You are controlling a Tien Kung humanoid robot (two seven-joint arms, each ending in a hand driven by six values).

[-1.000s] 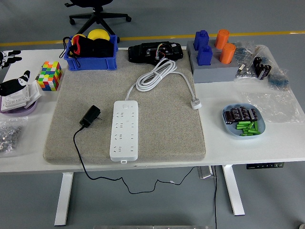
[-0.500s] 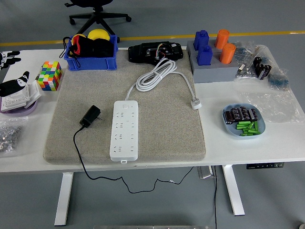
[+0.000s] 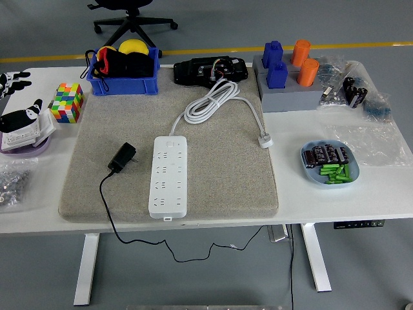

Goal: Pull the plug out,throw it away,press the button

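Observation:
A white power strip point(image 3: 169, 175) lies lengthwise on the grey mat point(image 3: 226, 174), with no plug in any socket. The black plug point(image 3: 122, 157) lies on the mat just left of the strip, and its black cable point(image 3: 105, 210) runs off the table's near edge. The strip's white cord point(image 3: 210, 100) is coiled at the back of the mat and ends in a white plug point(image 3: 265, 140). At the far left edge my left hand point(image 3: 18, 97) shows only black-and-white fingers, spread and holding nothing, well away from the strip. My right hand is out of view.
A blue bin point(image 3: 124, 82), a colour cube point(image 3: 67, 102) and a purple bowl point(image 3: 26, 145) stand at the left. A black device point(image 3: 210, 70) and a grey holder with blue and orange blocks point(image 3: 290, 97) stand at the back. A blue dish of batteries point(image 3: 330, 163) sits at the right.
The fingers of my left hand at the left edge have shifted slightly right and down. Plug, strip and cords have not moved.

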